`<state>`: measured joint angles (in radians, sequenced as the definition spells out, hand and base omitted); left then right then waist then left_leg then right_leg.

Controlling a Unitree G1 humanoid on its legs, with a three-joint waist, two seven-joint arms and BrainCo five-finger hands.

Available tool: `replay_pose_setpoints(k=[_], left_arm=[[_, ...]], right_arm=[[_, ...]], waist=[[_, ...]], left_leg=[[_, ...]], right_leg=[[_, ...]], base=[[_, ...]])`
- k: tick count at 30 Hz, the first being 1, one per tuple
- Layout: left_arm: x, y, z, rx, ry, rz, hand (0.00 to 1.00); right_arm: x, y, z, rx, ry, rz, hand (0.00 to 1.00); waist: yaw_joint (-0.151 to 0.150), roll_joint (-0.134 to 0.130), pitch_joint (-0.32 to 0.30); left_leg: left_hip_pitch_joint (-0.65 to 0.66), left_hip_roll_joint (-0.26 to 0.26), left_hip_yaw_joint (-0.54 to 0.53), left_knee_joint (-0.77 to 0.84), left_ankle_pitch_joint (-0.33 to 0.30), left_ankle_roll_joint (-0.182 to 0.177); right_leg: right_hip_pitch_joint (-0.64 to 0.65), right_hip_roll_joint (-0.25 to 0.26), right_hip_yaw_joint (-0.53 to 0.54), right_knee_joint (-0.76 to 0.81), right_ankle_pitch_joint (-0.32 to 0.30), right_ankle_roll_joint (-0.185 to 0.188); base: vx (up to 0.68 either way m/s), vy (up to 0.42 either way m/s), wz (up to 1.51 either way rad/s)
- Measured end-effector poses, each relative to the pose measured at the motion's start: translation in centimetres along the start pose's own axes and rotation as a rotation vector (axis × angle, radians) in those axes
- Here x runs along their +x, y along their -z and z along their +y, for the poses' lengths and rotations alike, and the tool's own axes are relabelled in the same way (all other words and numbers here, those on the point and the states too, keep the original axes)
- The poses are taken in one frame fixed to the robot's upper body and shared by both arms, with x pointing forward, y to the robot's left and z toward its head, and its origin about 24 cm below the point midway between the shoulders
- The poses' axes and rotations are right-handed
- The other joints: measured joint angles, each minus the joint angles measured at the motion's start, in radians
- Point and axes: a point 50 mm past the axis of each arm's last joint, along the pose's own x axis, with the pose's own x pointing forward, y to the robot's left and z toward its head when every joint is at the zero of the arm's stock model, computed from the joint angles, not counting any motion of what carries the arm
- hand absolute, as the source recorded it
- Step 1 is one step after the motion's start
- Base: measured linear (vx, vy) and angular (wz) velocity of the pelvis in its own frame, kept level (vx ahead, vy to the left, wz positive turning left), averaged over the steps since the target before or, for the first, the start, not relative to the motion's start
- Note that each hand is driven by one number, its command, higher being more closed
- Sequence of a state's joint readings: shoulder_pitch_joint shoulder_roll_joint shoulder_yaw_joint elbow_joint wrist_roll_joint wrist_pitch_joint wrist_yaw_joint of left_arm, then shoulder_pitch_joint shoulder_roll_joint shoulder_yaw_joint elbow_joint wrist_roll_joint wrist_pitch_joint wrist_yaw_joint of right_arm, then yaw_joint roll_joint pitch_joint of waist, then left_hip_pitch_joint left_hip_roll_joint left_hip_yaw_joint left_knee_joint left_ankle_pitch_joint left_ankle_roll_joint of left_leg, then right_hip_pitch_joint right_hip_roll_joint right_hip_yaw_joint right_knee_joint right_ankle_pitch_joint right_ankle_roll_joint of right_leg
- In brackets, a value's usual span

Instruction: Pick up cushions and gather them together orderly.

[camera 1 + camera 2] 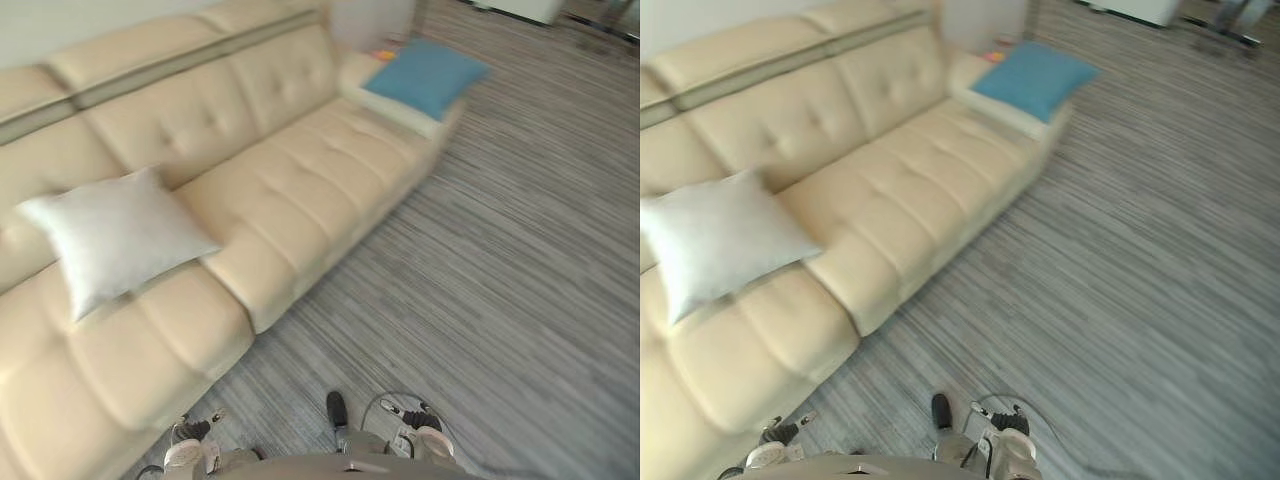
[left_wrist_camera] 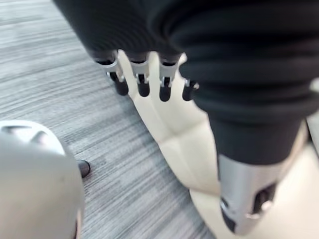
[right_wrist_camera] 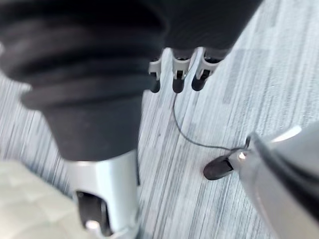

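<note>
**Well apart: white cushion (image 1: 115, 235) and blue cushion (image 1: 428, 75) on the sofa (image 1: 300, 180), left hand (image 2: 164, 82) and right hand (image 3: 178, 74) empty**

Seen from the head, the long cream sofa with tufted seats runs from 7 o'clock up to 1 o'clock. A grey striped floor (image 1: 500, 280) takes the side from 2 o'clock round to 6 o'clock.

The white cushion sits at 9 o'clock, on the near part of the seat. It stands tilted, its back leaning on the backrest and its lower edge on the seat pad. The blue cushion is at 1 o'clock, lying flat on the low arm at the sofa's far end, with one corner jutting past the arm's edge over the floor. Bare seat pads lie between the two cushions. Just behind the blue cushion, toward 12 o'clock, a small orange thing (image 1: 383, 55) shows, too blurred to tell what it is.

The left hand hangs with its fingers loose and nearly straight, thumb apart from them, and nothing in it. Past its fingertips lie the sofa's cream front edge and the floor beside it. The right hand is likewise slack and holds nothing, thumb held off from the fingers, over the striped floor with a corner of the sofa close by. Both hands are apart from the cushions.
</note>
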<state>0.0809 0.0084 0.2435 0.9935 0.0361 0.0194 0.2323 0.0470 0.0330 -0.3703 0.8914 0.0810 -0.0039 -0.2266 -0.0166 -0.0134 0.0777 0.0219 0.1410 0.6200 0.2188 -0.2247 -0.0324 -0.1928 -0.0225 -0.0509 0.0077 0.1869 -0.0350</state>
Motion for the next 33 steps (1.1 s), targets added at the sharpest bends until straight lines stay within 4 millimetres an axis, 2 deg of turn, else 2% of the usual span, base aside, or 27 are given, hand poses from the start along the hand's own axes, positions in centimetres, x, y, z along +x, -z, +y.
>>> replay_pose_setpoints(k=[1, 3, 4, 5, 6, 7, 9, 10, 12, 13, 14, 15, 16, 17, 19, 21, 22, 23, 25, 28, 30, 32, 33], left_arm=[[0.0, -0.1, -0.3, 0.037, 0.016, -0.009, 0.0], [-0.1, -0.1, -0.6, 0.059, 0.034, -0.015, 0.0], [-0.1, -0.1, -0.8, 0.074, 0.048, -0.017, 0.0], [-0.2, -0.2, -1.0, 0.084, 0.059, -0.022, 0.0], [-0.2, -0.3, -1.4, 0.096, 0.075, -0.028, 0.0], [-0.3, -0.3, -1.7, 0.103, 0.084, -0.031, 0.0], [-0.2, -0.3, -1.6, 0.108, 0.085, -0.03, 0.0], [-0.2, -0.5, -1.6, 0.11, 0.084, -0.034, 0.0], [-0.1, -0.6, -1.3, 0.13, 0.079, -0.039, 0.0], [-0.1, -0.7, -1.1, 0.14, 0.076, -0.046, 0.0], [-0.1, -1.0, -1.2, 0.123, 0.084, -0.055, 0.0], [-0.1, -1.5, -1.3, 0.112, 0.086, -0.073, 0.0], [-0.2, -1.5, -1.6, 0.106, 0.092, -0.079, 0.0], [-0.2, -1.6, -1.7, 0.103, 0.096, -0.085, 0.0], [-0.4, -2.0, -2.1, 0.1, 0.104, -0.103, 0.0], [-0.4, -2.4, -2.2, 0.099, 0.107, -0.122, 0.0], [-0.4, -2.7, -2.3, 0.092, 0.107, -0.129, 0.0], [-0.4, -2.7, -2.4, 0.088, 0.109, -0.131, 0.0], [-0.6, -3.0, -2.8, 0.072, 0.113, -0.14, 0.0], [-0.6, -3.2, -2.8, 0.069, 0.113, -0.149, 0.0], [-0.5, -3.0, -2.5, 0.053, 0.1, -0.142, 0.0], [-0.5, -2.8, -2.1, 0.056, 0.091, -0.14, 0.0], [-0.4, -2.7, -1.9, 0.062, 0.086, -0.135, 0.0]], right_arm=[[0.0, 0.8, -0.7, -0.013, 0.019, 0.027, 0.0], [0.0, 1.2, -1.3, -0.002, 0.036, 0.045, 0.0], [0.1, 1.2, -1.7, -0.01, 0.045, 0.046, 0.0], [0.2, 1.1, -2.0, -0.017, 0.051, 0.046, 0.0], [0.3, 1.0, -2.3, -0.03, 0.057, 0.049, 0.0], [0.5, 0.9, -2.6, -0.039, 0.062, 0.053, 0.0], [0.5, 0.8, -2.7, -0.046, 0.063, 0.054, 0.0], [0.6, 0.6, -2.7, -0.034, 0.067, 0.051, 0.0], [0.6, 0.5, -2.4, -0.03, 0.061, 0.05, 0.0], [0.6, 0.8, -2.1, -0.034, 0.054, 0.063, 0.0], [0.5, 1.0, -2.1, -0.037, 0.052, 0.07, 0.0], [0.6, 0.9, -2.1, -0.037, 0.053, 0.064, 0.0], [0.6, 0.7, -2.4, -0.042, 0.06, 0.06, 0.0], [0.7, 0.6, -2.4, -0.039, 0.06, 0.058, 0.0], [0.7, 0.7, -2.1, -0.039, 0.052, 0.067, 0.0], [0.7, 0.3, -1.8, -0.038, 0.044, 0.06, 0.0], [0.7, 0.4, -1.9, -0.034, 0.048, 0.06, 0.0], [0.6, 0.5, -2.0, -0.033, 0.05, 0.057, 0.0], [0.5, 0.7, -2.1, -0.031, 0.053, 0.054, 0.0], [0.5, 0.8, -2.2, -0.032, 0.054, 0.057, 0.0], [0.4, 0.9, -2.0, -0.033, 0.05, 0.064, 0.0], [0.2, 1.7, -2.3, -0.044, 0.057, 0.083, 0.0], [0.1, 2.0, -2.1, -0.046, 0.052, 0.094, 0.0]], waist=[[-0.004, 0.005, 0.002], [-0.017, 0.022, 0.011], [-0.022, 0.027, 0.01], [-0.022, 0.029, 0.008], [-0.021, 0.047, 0.009], [-0.011, 0.051, 0.015], [-0.008, 0.062, 0.014], [-0.013, 0.07, 0.018], [-0.017, 0.06, 0.029], [-0.015, 0.038, 0.039], [-0.012, 0.032, 0.055], [0.0, 0.038, 0.068], [0.008, 0.043, 0.076], [0.01, 0.059, 0.078], [0.022, 0.063, 0.078], [0.035, 0.063, 0.079], [0.041, 0.063, 0.081], [0.043, 0.064, 0.081], [0.056, 0.065, 0.081], [0.07, 0.063, 0.077], [0.073, 0.058, 0.062], [0.075, 0.037, 0.04], [0.081, 0.012, 0.023]], left_leg=[[0.022, 0.013, 0.059, 0.014, 0.004, -0.006], [0.058, 0.023, 0.085, 0.011, 0.013, -0.022], [0.083, 0.02, 0.096, -0.012, 0.02, -0.039], [0.097, 0.019, 0.091, -0.036, 0.025, -0.051], [0.113, 0.019, 0.077, -0.077, 0.02, -0.061], [0.12, 0.02, 0.057, -0.106, 0.015, -0.066], [0.137, 0.029, 0.053, -0.12, 0.013, -0.069], [0.141, 0.046, 0.056, -0.102, 0.006, -0.081], [0.116, 0.102, 0.058, 0.032, -0.007, -0.113], [0.076, 0.149, 0.036, 0.186, -0.009, -0.1], [0.023, 0.202, -0.014, 0.364, 0.011, -0.045], [-0.032, 0.238, -0.092, 0.527, 0.03, 0.019], [-0.078, 0.227, -0.177, 0.619, -0.003, 0.002], [-0.125, 0.187, -0.249, 0.659, -0.038, -0.013], [-0.186, 0.094, -0.31, 0.565, -0.067, -0.008], [-0.231, 0.056, -0.322, 0.415, -0.064, -0.001], [-0.258, 0.04, -0.332, 0.287, -0.047, -0.002], [-0.269, 0.035, -0.34, 0.239, -0.03, -0.002], [-0.301, 0.007, -0.4, 0.04, 0.058, -0.021], [-0.31, -0.004, -0.416, 0.018, 0.122, -0.004], [-0.315, -0.038, -0.429, 0.029, 0.149, 0.029], [-0.315, -0.068, -0.411, 0.079, 0.135, 0.05], [-0.299, -0.087, -0.369, 0.089, 0.107, 0.075]], right_leg=[[0.005, -0.019, -0.192, 0.04, -0.08, -0.035], [0.018, -0.052, -0.371, 0.072, -0.112, -0.039], [0.025, -0.056, -0.428, 0.086, -0.133, -0.036], [0.032, -0.047, -0.428, 0.086, -0.139, -0.032], [0.033, -0.019, -0.393, 0.074, -0.136, -0.026], [0.033, 0.007, -0.367, 0.058, -0.13, -0.016], [0.031, 0.036, -0.345, 0.04, -0.141, -0.024], [0.026, 0.053, -0.343, 0.058, -0.16, -0.028], [0.021, 0.066, -0.33, 0.098, -0.189, -0.039], [0.034, 0.068, -0.313, 0.105, -0.198, -0.043], [0.063, 0.077, -0.296, 0.107, -0.206, -0.053], [0.092, 0.093, -0.268, 0.113, -0.215, -0.069], [0.105, 0.104, -0.238, 0.126, -0.226, -0.077], [0.119, 0.11, -0.204, 0.127, -0.232, -0.081], [0.129, 0.11, -0.132, 0.118, -0.234, -0.076], [0.131, 0.109, -0.088, 0.108, -0.236, -0.072], [0.141, 0.107, -0.067, 0.094, -0.238, -0.069], [0.148, 0.105, -0.064, 0.087, -0.24, -0.067], [0.169, 0.094, -0.038, 0.064, -0.252, -0.048], [0.169, 0.087, 0.003, 0.061, -0.267, -0.028], [0.151, 0.063, 0.052, 0.096, -0.301, 0.006], [0.11, 0.025, 0.086, 0.207, -0.381, 0.047], [0.062, -0.004, 0.098, 0.355, -0.425, 0.099]], base=[[0.11, -0.109, -1.23], [0.1, -0.134, -1.03], [0.1, -0.144, -0.71], [0.09, -0.145, -0.6], [0.06, -0.115, -0.59], [0.04, -0.104, -0.59], [0.05, -0.065, -0.59], [0.07, -0.054, -0.53], [0.07, -0.052, -0.36], [0.1, -0.078, -0.36], [0.14, -0.103, -0.49], [0.12, -0.037, -0.66], [0.11, 0.018, -0.83], [0.1, 0.096, -0.96], [0.12, 0.102, -1.05], [0.14, 0.102, -0.91], [0.16, 0.113, -0.61], [0.18, 0.136, -0.55], [0.21, 0.169, -0.48], [0.24, 0.201, -0.5], [0.29, 0.254, -0.54], [0.36, 0.312, -0.6], [0.32, 0.249, -0.55]])
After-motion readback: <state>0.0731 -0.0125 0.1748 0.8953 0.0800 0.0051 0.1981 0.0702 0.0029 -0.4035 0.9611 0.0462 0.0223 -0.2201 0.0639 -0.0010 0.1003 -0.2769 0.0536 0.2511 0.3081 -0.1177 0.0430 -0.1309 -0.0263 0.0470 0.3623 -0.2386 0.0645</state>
